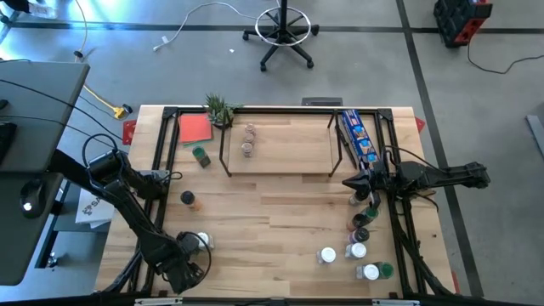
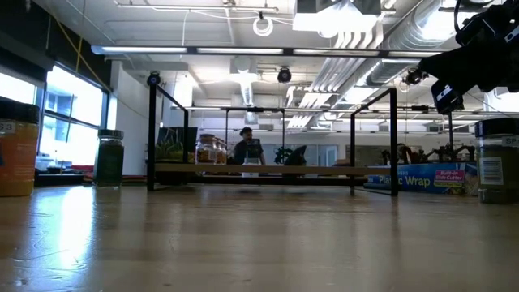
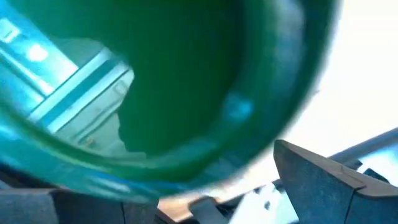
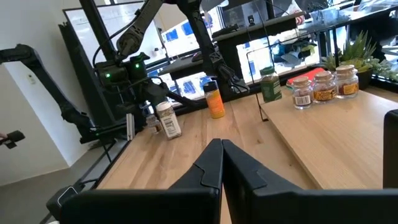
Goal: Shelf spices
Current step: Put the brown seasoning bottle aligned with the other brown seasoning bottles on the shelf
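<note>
The light-wood shelf (image 1: 285, 157) stands at the table's far middle with three clear-lidded jars (image 4: 323, 86) on its left part. A green-lidded jar (image 1: 201, 156) and an orange-filled jar (image 1: 189, 201) stand on the table left of it. Several more jars (image 1: 360, 228) cluster near the right edge. My left gripper (image 1: 197, 244) is low at the near left, part open around a green-lidded jar (image 3: 174, 81) that fills its wrist view. My right gripper (image 4: 222, 163) hangs shut and empty above the table by the shelf's right end (image 1: 357, 181). My left gripper has a jar between its two fingers, and the jar's green lid (image 3: 186, 99) faces the wrist camera close up. Both fingers show beside the lid. The jar itself hides any place of contact, and whether it stands on the table cannot be told.
A long blue packet (image 1: 357, 136) lies along the shelf's right end under the black frame (image 1: 387, 127). A small potted plant (image 1: 219, 109) and a red flat square (image 1: 195, 127) sit at the far left. Bare wood lies in the table's middle (image 1: 272, 221).
</note>
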Robot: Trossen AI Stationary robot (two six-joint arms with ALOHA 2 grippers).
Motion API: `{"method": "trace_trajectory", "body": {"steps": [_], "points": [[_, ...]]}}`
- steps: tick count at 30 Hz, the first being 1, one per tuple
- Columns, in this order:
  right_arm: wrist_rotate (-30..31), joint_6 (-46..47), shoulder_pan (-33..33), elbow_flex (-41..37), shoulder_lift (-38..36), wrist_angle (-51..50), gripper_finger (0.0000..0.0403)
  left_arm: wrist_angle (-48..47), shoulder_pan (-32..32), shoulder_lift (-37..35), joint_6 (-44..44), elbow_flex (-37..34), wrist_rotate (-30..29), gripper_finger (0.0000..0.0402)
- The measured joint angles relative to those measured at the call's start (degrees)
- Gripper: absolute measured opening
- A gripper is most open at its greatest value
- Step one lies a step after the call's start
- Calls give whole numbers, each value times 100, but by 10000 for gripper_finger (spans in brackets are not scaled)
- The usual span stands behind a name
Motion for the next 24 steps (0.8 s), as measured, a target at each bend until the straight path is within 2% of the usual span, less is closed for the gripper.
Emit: {"method": "trace_trajectory", "body": {"steps": [24], "points": [[-2,-14,0,0,-2,0,0,149,-133,129,147,17,-122,284]]}}
